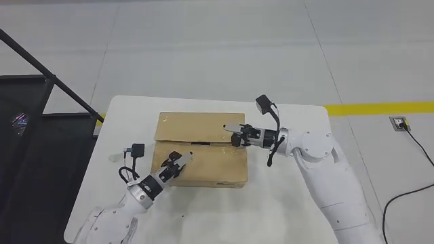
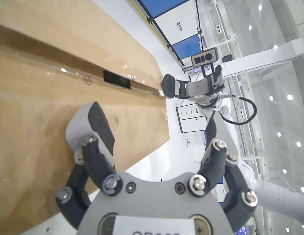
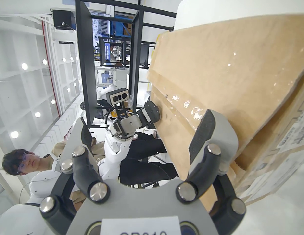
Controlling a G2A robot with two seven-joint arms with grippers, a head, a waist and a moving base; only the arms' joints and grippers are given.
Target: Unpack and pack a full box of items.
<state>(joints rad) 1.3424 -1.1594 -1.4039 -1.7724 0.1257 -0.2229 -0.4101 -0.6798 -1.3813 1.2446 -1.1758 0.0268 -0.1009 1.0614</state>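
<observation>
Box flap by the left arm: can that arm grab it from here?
Not yet: the left gripper is open, but the box flap doesn't have its edge between the fingers, though nothing blocks it.

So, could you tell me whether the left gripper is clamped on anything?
No, the left gripper stands wide open at the cardboard box, clamping nothing.

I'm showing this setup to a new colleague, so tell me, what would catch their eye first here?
A brown cardboard box sits in the middle of the white table, its top flaps meeting along a seam. Both grippers are at it with fingers open: the left gripper over the near left part of the top, and the right gripper at the seam's right end.
</observation>
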